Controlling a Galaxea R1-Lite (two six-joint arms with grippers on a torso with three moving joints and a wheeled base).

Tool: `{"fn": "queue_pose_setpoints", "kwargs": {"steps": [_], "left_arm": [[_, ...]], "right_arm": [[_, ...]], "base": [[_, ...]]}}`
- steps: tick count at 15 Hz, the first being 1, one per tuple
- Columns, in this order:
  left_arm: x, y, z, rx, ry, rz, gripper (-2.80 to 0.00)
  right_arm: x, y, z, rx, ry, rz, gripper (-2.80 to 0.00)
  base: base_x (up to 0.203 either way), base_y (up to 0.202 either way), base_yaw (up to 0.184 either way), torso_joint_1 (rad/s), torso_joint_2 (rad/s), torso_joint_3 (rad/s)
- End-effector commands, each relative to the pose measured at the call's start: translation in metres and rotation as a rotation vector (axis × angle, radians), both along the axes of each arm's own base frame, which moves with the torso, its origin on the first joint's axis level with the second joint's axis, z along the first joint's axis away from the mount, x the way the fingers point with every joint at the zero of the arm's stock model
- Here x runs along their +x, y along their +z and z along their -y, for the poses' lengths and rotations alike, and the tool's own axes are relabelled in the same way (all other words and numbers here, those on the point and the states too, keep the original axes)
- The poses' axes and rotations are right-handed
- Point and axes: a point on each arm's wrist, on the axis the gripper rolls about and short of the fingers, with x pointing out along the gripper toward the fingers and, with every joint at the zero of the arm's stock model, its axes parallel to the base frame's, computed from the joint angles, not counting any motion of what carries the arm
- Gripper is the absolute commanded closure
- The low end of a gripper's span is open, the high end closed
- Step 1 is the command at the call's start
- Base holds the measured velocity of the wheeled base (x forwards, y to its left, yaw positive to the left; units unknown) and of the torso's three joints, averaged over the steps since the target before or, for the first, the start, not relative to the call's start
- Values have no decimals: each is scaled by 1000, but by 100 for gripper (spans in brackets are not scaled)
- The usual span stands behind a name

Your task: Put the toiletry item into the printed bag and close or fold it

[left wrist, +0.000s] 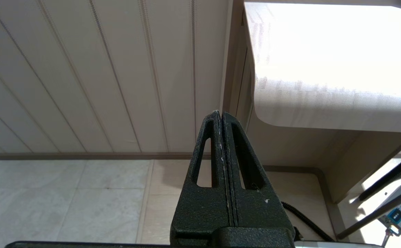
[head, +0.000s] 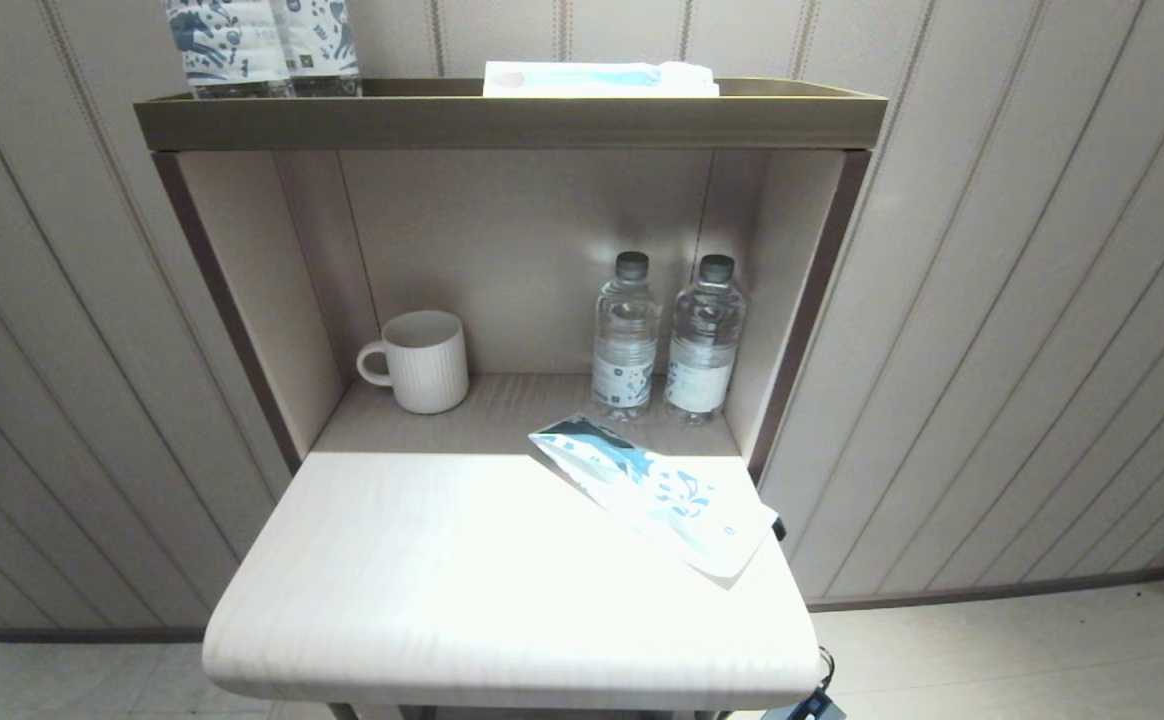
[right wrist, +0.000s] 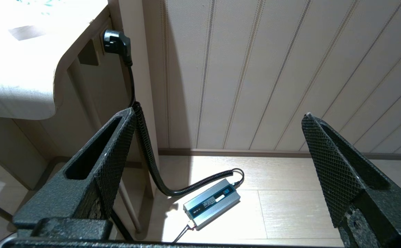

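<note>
left end effector (left wrist: pixel 222 115) closed, right end effector (right wrist: pixel 217 117) spread; one printed bag (head: pixel 654 489), four bottles (head: pixel 625 340).

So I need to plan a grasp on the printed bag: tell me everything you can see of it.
The printed bag is a flat, white, paper-like pouch with dark blue and teal prints and a small round mark near its front end. It lies flat and askew on the right rear of the table, its far end pointing back and to the left, its near corner reaching the table's right edge. Nothing grips it or rests on it. Whether anything is inside cannot be told.
</note>
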Motion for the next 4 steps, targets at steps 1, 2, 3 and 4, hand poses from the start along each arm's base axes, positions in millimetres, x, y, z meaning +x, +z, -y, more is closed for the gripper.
{"fn": "queue_pose_setpoints", "kwargs": {"steps": [1, 2, 3, 4], "left_arm": [[0, 0, 0, 0, 2, 0, 0], [0, 0, 0, -2, 4, -1, 0], [0, 0, 0, -17, 4, 0, 0], [0, 0, 0, -22, 3, 2, 0]], "right_arm": [[0, 0, 0, 0, -1, -1, -280], [0, 0, 0, 1, -1, -1, -280], [0, 0, 0, -3, 1, 1, -280], [0, 1, 0, -4, 7, 4, -280]], "base": [[0, 0, 0, 0, 0, 0], [0, 0, 0, 0, 0, 0], [0, 0, 0, 0, 0, 0], [0, 0, 0, 0, 0, 0]]}}
